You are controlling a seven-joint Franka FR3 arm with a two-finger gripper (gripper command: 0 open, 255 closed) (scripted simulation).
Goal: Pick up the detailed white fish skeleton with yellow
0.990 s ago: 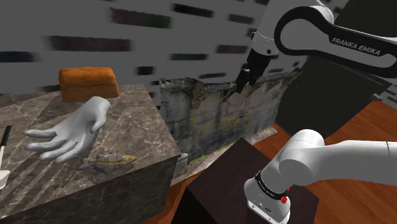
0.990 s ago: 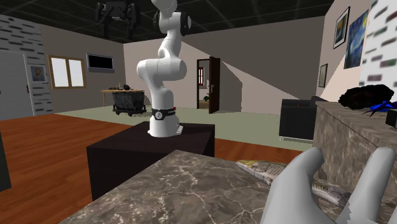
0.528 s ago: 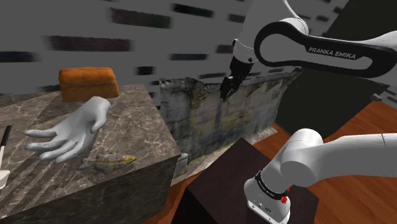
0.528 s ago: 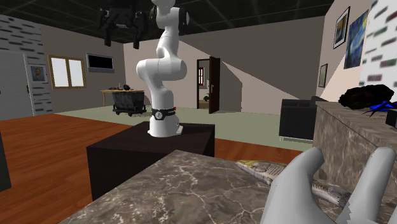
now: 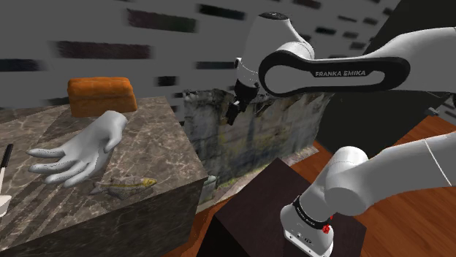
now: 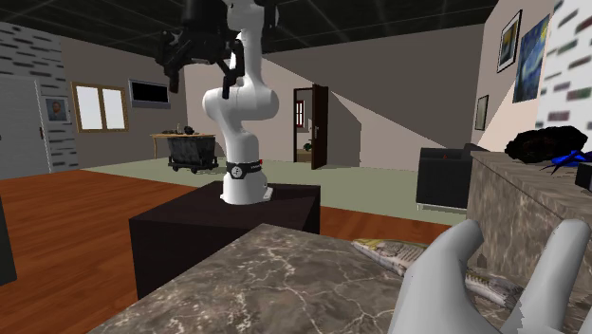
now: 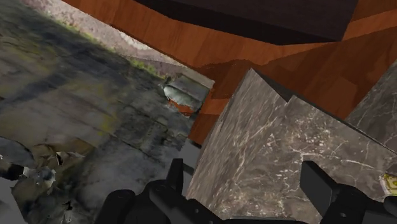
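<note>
A small grey and yellow fish (image 5: 126,186) lies flat on the marble counter (image 5: 168,139), close to its near edge and just in front of a large pale grey hand model (image 5: 80,152). My gripper (image 5: 232,115) hangs in the air well off to the shoulder view's right of the counter, above the gap beside it. Its fingers stand open and hold nothing, as the second exterior view also shows (image 6: 200,78). In the wrist view the gripper (image 7: 247,181) looks down on the counter's corner (image 7: 267,140), and a small yellowish bit (image 7: 389,183) shows at the picture's edge.
An orange loaf-shaped block (image 5: 102,95) sits at the counter's back. A thin black stick (image 5: 6,164) lies at the counter's left. A weathered grey slab (image 5: 248,139) stands beyond the counter. The dark stand (image 5: 256,212) is at the lower right.
The arm has swung toward the shoulder view's left. The gripper has moved left and a little lower, closer to the counter, staying open. The things on the counter have not moved.
</note>
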